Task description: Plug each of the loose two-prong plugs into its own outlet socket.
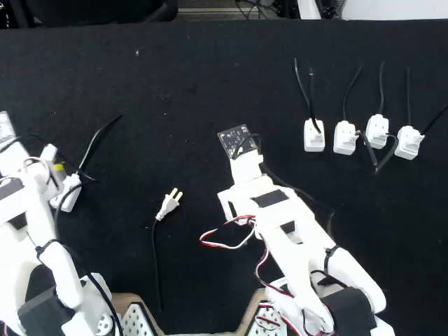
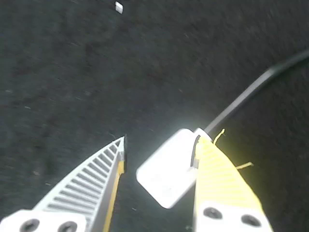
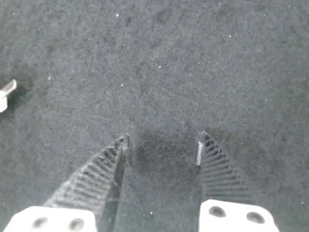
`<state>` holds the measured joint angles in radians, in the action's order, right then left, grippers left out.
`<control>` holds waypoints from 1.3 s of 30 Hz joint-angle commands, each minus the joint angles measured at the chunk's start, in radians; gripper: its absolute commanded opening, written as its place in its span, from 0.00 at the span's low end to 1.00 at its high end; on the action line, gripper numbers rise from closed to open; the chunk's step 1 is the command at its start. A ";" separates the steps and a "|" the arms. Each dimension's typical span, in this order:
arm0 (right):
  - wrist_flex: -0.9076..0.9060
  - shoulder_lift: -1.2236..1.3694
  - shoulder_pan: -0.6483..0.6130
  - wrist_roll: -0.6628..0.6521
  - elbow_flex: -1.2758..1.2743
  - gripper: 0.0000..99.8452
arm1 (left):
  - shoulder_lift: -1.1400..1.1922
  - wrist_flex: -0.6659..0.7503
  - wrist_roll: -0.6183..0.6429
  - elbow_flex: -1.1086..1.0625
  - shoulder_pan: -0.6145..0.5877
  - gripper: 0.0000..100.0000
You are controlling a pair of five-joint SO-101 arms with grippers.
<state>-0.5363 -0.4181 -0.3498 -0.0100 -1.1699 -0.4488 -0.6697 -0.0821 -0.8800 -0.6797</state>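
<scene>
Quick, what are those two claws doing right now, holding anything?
Left gripper: open; a white block lies between its fingers, against one, not clamped.
Right gripper: open, holding nothing.

We count four white sockets point(image 1: 314, 135) point(image 1: 345, 138) point(image 1: 377, 131) point(image 1: 409, 142), one loose two-prong plug point(image 1: 170, 203), two arms point(image 1: 42, 231) point(image 1: 294, 238) — plus one more white block point(image 1: 70, 187) with cable, possibly a fifth socket.

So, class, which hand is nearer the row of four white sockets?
Right. The right hand is mid-table, short of the sockets; the left hand is at the opposite edge.
</scene>
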 commanded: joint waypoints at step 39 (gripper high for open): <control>-0.005 -0.039 0.020 -0.002 0.059 0.20 | -0.023 -0.351 -0.353 0.128 0.340 0.23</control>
<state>-0.5363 -0.4181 -0.3498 -0.0100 -1.1699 -0.4626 -0.9444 -0.4258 -0.9383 -0.3606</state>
